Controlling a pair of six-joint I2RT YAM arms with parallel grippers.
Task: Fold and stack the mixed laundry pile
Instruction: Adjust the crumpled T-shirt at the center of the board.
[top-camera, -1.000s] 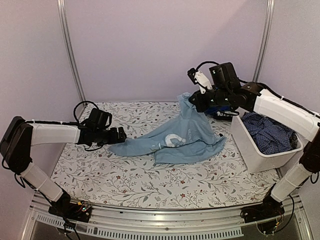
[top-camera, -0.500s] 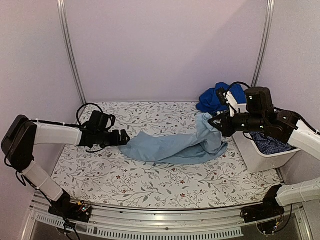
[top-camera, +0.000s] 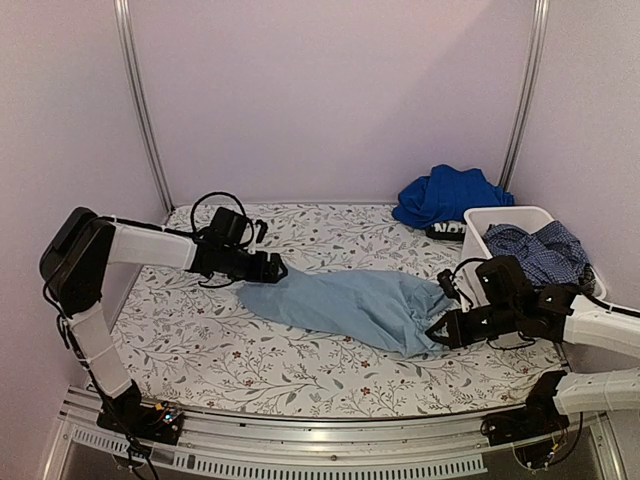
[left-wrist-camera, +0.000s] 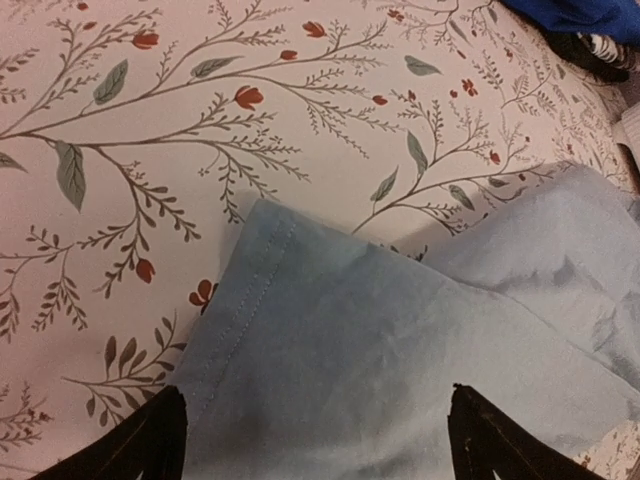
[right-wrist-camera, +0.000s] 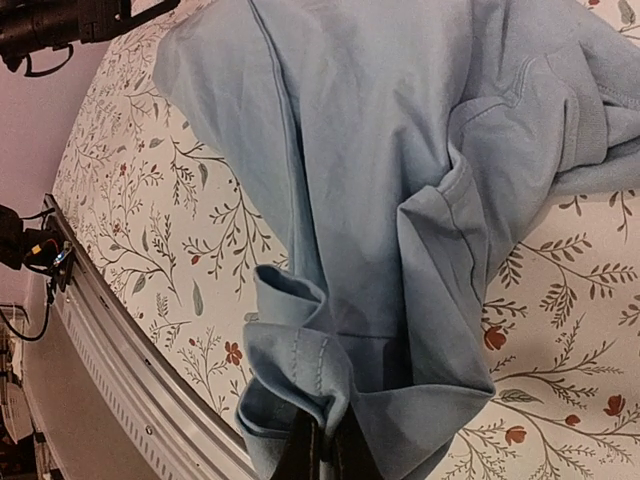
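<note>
A tabletop (top-camera: 300, 232) covered in a white leaf-and-flower print is enclosed by pale lilac walls (top-camera: 330, 90) with metal uprights (top-camera: 140, 110) at the back corners. The pale blue garment (top-camera: 350, 300) is lying rumpled across the middle. One bunched fold is pinched in the closed right pincer (right-wrist-camera: 325, 445). The left pincer (left-wrist-camera: 320, 440) is spread wide over the hemmed corner. A royal blue garment (top-camera: 447, 195) is heaped at the back right. A dark blue check garment (top-camera: 545, 250) is held in the white tub (top-camera: 500, 211).
</note>
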